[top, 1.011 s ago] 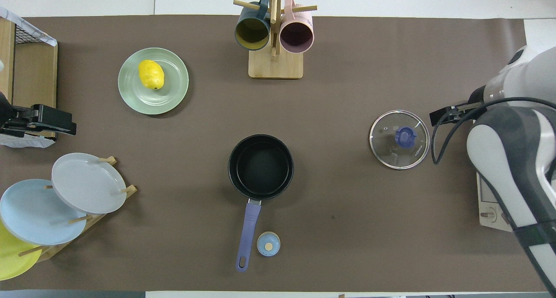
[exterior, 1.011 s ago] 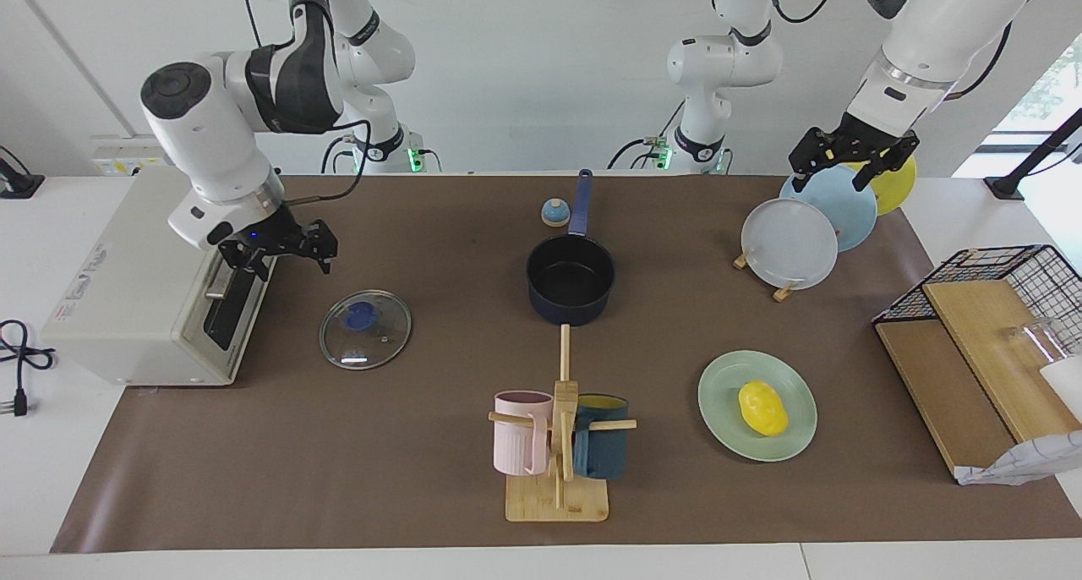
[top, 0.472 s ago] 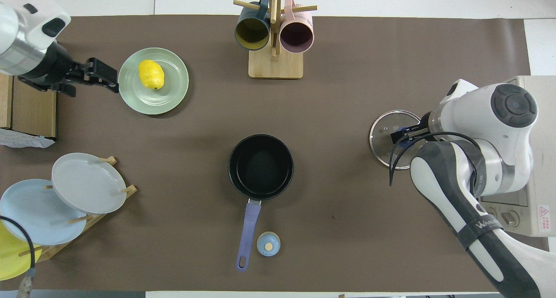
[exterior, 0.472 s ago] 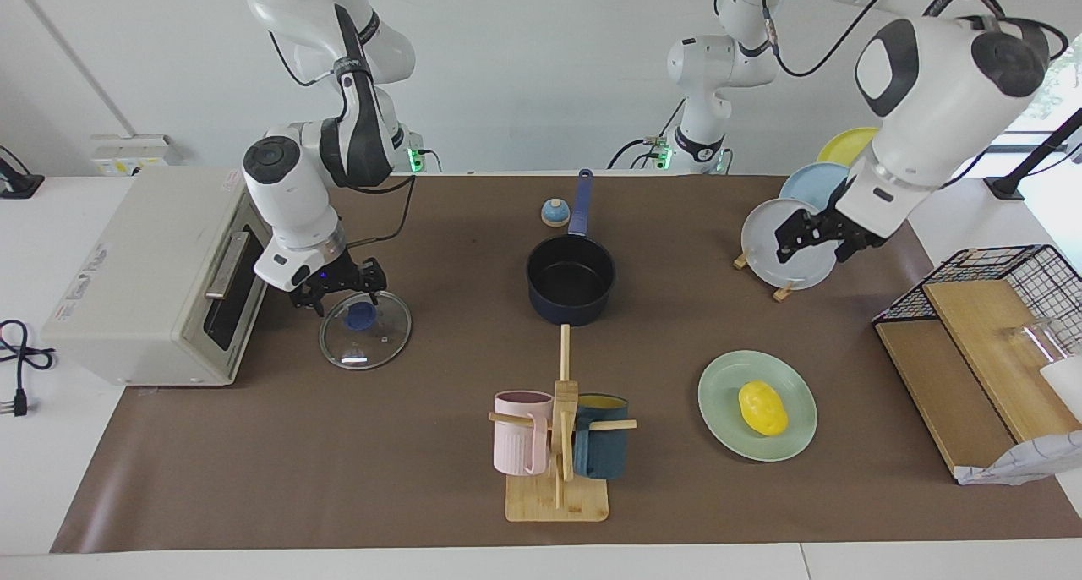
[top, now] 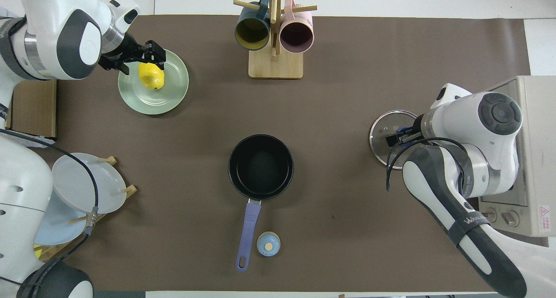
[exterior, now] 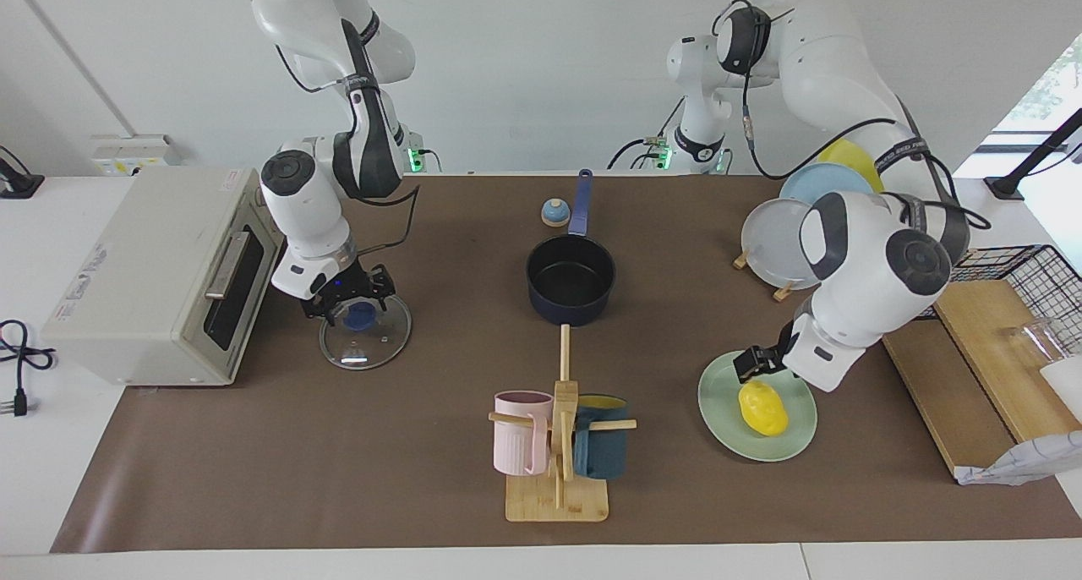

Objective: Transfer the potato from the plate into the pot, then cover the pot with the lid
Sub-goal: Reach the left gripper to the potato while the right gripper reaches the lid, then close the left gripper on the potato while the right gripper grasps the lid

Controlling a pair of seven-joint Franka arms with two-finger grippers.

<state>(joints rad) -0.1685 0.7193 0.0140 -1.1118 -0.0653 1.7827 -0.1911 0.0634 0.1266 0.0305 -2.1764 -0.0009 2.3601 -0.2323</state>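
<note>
While the potato (exterior: 762, 407) lies on the plate (exterior: 725, 428), farther from the robots than the empty pot (exterior: 571, 280), the left gripper (exterior: 751, 363) hangs just over it with fingers spread apart. Toward the right arm's end from the pot, the right gripper (exterior: 353, 291) hovers over the lid (exterior: 365, 330), its fingers also parted and gripping nothing.

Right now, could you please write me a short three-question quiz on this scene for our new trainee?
1. True or false: the potato already lies in the pot.
2. What is the right gripper over? A) the lid B) the bell C) the mug rack
3. Fill in: the left gripper, jaws open, is at the potato on the ____.

Key
1. False: it lies on the plate, and the pot is empty.
2. A: it is over the lid's blue knob, jaws open.
3. plate
</note>
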